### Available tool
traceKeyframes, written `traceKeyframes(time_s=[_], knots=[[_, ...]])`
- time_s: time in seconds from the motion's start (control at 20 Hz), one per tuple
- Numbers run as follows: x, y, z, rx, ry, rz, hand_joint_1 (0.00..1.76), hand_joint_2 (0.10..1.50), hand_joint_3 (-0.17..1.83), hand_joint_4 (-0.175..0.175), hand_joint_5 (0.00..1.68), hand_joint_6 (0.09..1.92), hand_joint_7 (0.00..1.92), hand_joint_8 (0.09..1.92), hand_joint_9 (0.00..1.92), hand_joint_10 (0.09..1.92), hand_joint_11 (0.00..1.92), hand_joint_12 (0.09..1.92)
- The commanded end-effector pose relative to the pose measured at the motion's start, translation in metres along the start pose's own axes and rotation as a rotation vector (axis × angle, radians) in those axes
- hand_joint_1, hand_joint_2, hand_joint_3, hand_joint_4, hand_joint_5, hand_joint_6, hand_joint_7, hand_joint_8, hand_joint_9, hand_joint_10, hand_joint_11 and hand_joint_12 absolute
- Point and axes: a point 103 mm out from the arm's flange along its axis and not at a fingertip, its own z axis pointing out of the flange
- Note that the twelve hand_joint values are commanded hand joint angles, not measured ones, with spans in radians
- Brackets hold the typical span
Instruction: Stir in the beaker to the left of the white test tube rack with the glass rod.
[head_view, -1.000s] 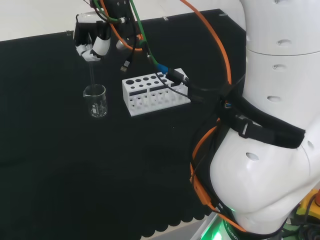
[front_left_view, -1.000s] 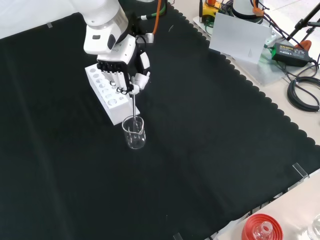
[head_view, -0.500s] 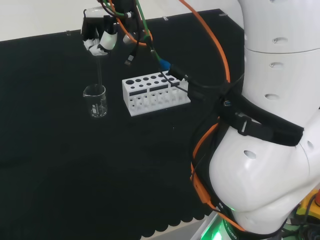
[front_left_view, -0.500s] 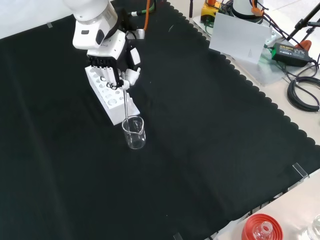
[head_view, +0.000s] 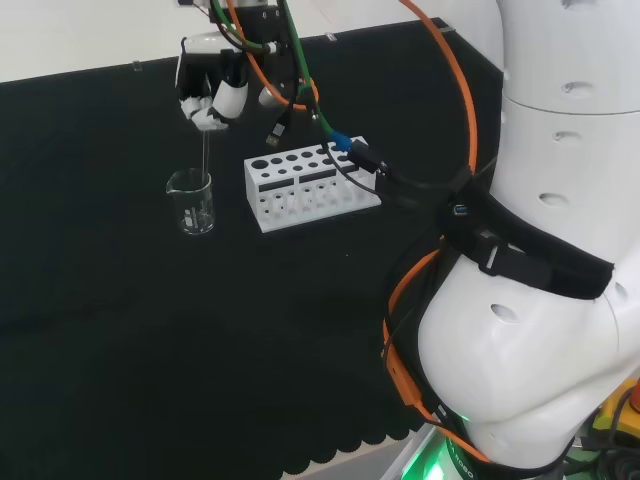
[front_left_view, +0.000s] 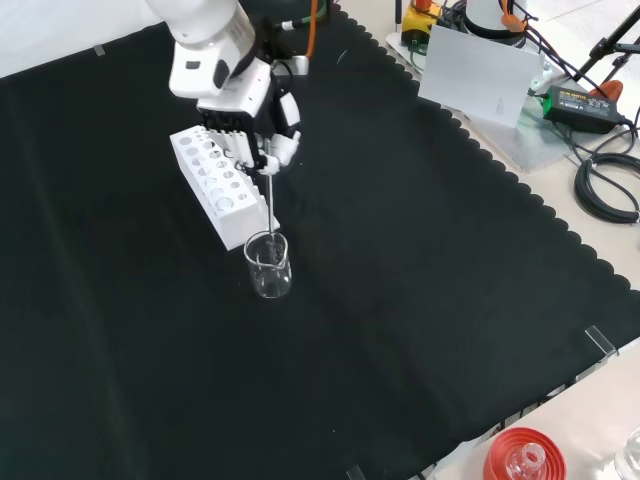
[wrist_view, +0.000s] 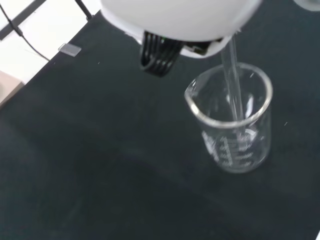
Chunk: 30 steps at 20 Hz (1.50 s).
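Observation:
A clear glass beaker stands on the black cloth just left of the white test tube rack in the head view. In the front view the rack lies behind it. My hand hovers above the beaker, its fingers curled round the top of a thin glass rod. The rod hangs nearly upright with its lower end inside the beaker, near the wall on the rack's side.
Orange, green and black cables trail from the wrist over the rack. A red ribbed stand with clear glassware sits at the cloth's near right corner in the front view. Off the cloth at the far right lie a grey sheet and cables.
My hand has swung with the rod's top end, now lying more to the right in the head view. The rod's lower end stays inside the beaker, which has not moved.

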Motion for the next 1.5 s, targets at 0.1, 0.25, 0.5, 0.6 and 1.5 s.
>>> traceKeyframes(time_s=[0.1, 0.25, 0.5, 0.6, 1.5], knots=[[0.027, 0.032, 0.009, -0.004, 0.035, -0.043, 1.32, 0.57, 0.88, -0.175, 1.11, 0.85, 1.31, 0.95, 1.69, 0.56, 1.61, 0.74], [0.026, 0.046, 0.005, 0.000, 0.029, -0.063, 1.32, 0.57, 0.88, -0.175, 1.11, 0.85, 1.31, 0.95, 1.69, 0.56, 1.61, 0.74], [0.019, 0.059, -0.004, 0.008, 0.010, -0.080, 1.32, 0.57, 0.88, -0.175, 1.11, 0.85, 1.31, 0.95, 1.69, 0.56, 1.61, 0.74], [0.009, 0.062, -0.012, 0.007, 0.009, -0.077, 1.32, 0.57, 0.88, -0.175, 1.11, 0.85, 1.31, 0.95, 1.69, 0.56, 1.61, 0.74], [-0.032, 0.012, -0.021, -0.012, 0.003, 0.024, 1.32, 0.57, 0.89, -0.175, 1.11, 0.85, 1.30, 0.95, 1.69, 0.56, 1.61, 0.74]])
